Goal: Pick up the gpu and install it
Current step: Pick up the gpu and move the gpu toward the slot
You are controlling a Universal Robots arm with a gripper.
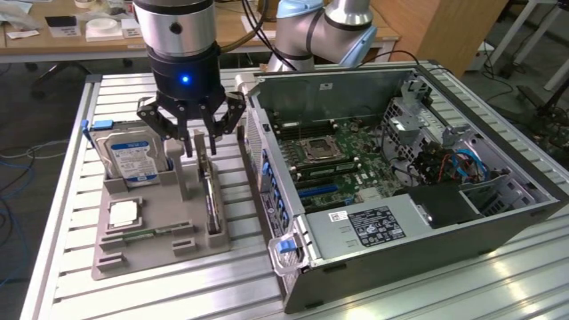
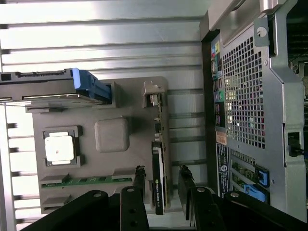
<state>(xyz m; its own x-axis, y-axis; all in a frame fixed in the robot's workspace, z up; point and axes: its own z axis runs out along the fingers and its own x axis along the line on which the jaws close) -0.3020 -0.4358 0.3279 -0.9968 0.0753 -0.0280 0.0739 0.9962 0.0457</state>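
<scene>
While the gpu stands on edge in the grey tray, at tray side nearest the PC case | gripper just above tray, jaws apart astride card, nothing held | grasp step, prob.: centre, squeeze flat faces evenly, stay vertical.

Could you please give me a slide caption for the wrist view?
Open pincer straddles the gpu standing on edge in the grey tray, beside the computer case.

gpu standing in tray, gripper astride it, computer case just beside
</scene>
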